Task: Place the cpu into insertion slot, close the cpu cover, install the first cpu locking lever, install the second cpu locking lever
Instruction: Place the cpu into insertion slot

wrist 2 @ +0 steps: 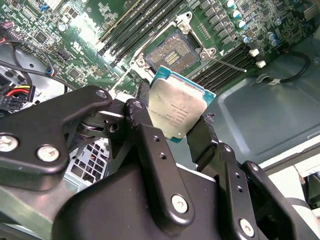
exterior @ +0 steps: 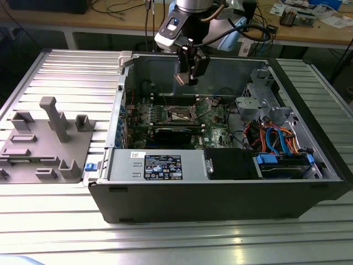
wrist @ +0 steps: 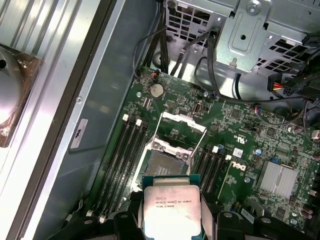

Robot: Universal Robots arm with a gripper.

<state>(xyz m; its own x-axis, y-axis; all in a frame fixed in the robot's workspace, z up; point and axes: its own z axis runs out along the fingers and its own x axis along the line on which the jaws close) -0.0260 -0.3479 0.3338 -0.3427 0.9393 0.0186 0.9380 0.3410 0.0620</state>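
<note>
One hand (exterior: 186, 78) holds cpu (wrist 2: 176, 109) over insertion slot (wrist 2: 172, 54).

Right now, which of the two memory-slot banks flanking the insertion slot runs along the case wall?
The bank bordering the grey case wall; the other bank lies past the insertion slot, toward the silver heatsink.
</note>
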